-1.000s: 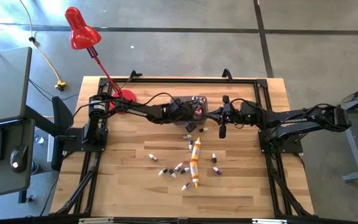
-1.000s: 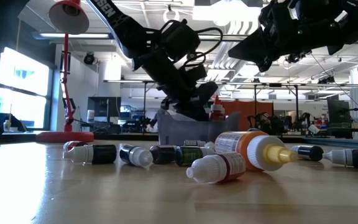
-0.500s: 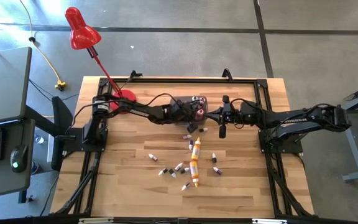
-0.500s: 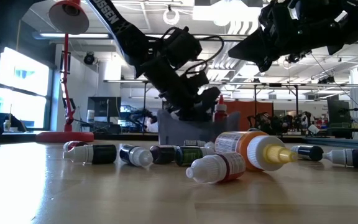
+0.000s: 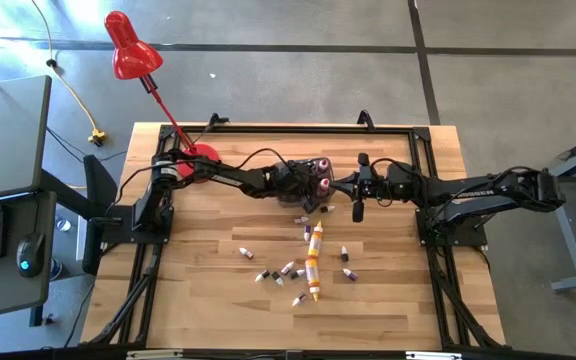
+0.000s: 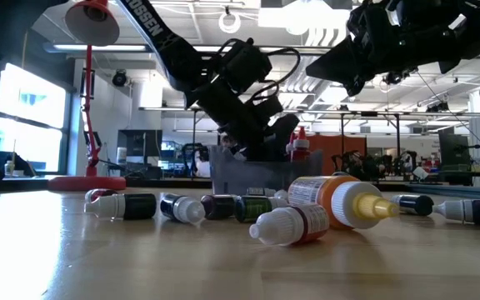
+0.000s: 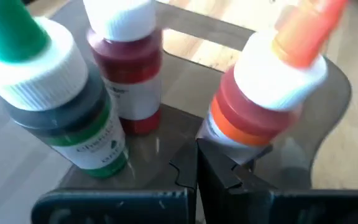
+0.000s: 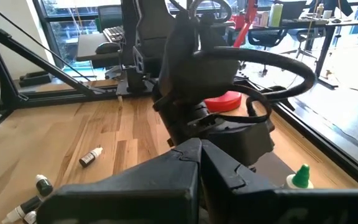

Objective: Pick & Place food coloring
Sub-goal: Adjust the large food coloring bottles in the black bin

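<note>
Low view: small squeeze bottles of food coloring (image 6: 292,225) lie loose on the wooden table (image 6: 73,258); behind, the left gripper (image 6: 267,143), fingers together on nothing, is still above the grey tub (image 6: 240,173), the red-capped bottle (image 6: 298,148) already in it; right gripper (image 5: 357,211) waits shut.

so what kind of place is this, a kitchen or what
Not a kitchen; it looks like a robotics lab or workshop. A wooden workbench stands on bare concrete, a red desk lamp on it, and office chairs and desks behind.
</note>
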